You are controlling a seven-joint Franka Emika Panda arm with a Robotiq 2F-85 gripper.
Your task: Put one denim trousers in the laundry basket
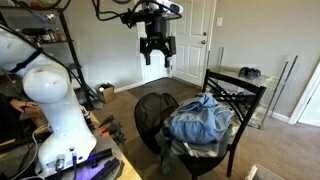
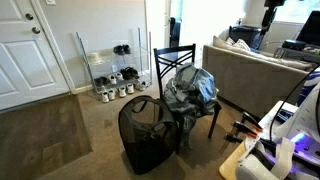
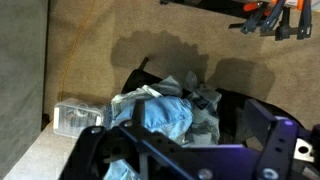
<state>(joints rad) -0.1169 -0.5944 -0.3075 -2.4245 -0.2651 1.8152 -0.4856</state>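
Evidently you are just starting: the gripper (image 1: 157, 58) is hanging high, fingers apart and empty, while the denim trousers (image 1: 203, 119) are lying on the chair (image 1: 246, 94) beside the laundry basket (image 1: 150, 118).

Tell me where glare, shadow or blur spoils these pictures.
In an exterior view, daylight behind the chair blows out to white; in an exterior view, the near robot arm looks soft; in the wrist view, a dark shadow lies on the carpet beyond the jeans heap.
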